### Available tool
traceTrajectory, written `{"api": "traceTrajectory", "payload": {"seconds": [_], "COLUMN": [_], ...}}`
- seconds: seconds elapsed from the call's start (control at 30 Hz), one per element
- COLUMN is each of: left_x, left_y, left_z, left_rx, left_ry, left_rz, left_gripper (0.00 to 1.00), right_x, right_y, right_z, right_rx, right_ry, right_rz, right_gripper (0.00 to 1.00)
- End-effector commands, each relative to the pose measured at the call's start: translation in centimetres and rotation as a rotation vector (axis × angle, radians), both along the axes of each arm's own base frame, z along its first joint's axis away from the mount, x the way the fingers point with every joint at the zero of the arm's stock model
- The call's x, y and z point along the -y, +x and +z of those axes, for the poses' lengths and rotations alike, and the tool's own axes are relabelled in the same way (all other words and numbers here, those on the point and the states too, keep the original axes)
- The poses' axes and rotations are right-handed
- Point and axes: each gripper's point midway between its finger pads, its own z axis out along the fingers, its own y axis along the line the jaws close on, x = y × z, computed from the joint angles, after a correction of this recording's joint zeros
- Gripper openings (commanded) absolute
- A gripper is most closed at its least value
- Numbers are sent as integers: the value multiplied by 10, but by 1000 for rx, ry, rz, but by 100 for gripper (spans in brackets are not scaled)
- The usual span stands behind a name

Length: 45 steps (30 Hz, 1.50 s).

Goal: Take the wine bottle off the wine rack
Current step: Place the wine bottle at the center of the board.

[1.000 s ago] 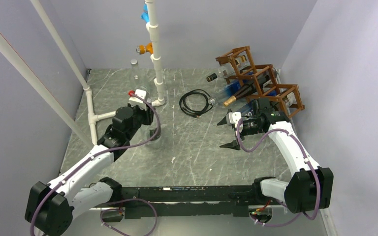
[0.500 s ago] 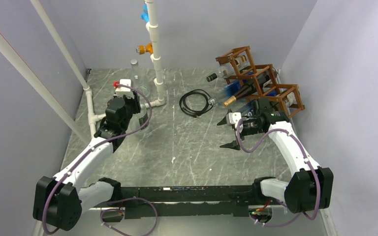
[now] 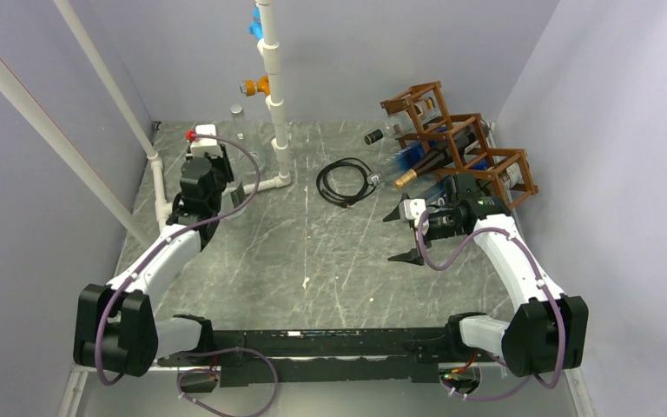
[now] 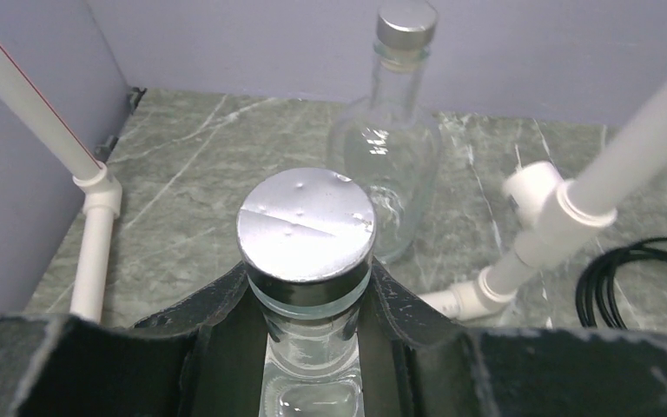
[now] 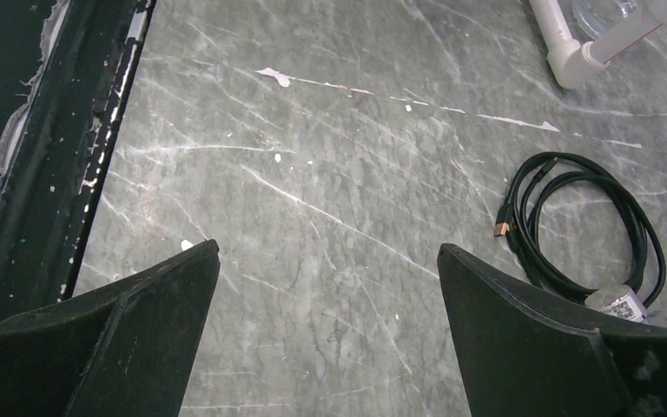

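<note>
Arm on left [image 3: 163, 258] stretches far-left, left tool [image 4: 310, 282] clamping bottle [image 4: 306, 221]; right tool [image 5: 327, 252] gapes.

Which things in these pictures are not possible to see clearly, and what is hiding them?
- Left wrist view: the clear bottle below its neck, covered by the left gripper and cut by the bottom edge.
- Top view: how many bottles lie in the wine rack; too small, its bars cross them.

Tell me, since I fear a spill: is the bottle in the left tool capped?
Capped: a silver cap closes the clear bottle held in the left tool.
</note>
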Motion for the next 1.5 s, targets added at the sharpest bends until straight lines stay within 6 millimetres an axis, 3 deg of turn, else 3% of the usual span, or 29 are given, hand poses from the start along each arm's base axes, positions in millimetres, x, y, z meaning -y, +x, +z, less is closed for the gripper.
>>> {"api": "traceTrajectory", "payload": {"seconds": [0.0, 0.3, 0.83, 1.47], "left_x": [-17, -38, -56, -75], "left_y": [16, 42, 88, 134], "left_z": [121, 123, 123, 106], "left_rx": [371, 383, 400, 420], "left_ry": [-45, -25, 14, 32], "left_rz": [51, 79, 71, 30], "left_gripper": [0, 0, 0, 0], "right_x": [-1, -1, -1, -1], "right_y": [-1, -1, -1, 1], "right_z": [3, 0, -4, -8], "right_rx": [27, 16, -2, -17], "right_ry": [16, 16, 11, 4], "right_rz": [17, 22, 28, 27], "right_gripper": [100, 100, 100, 100]}}
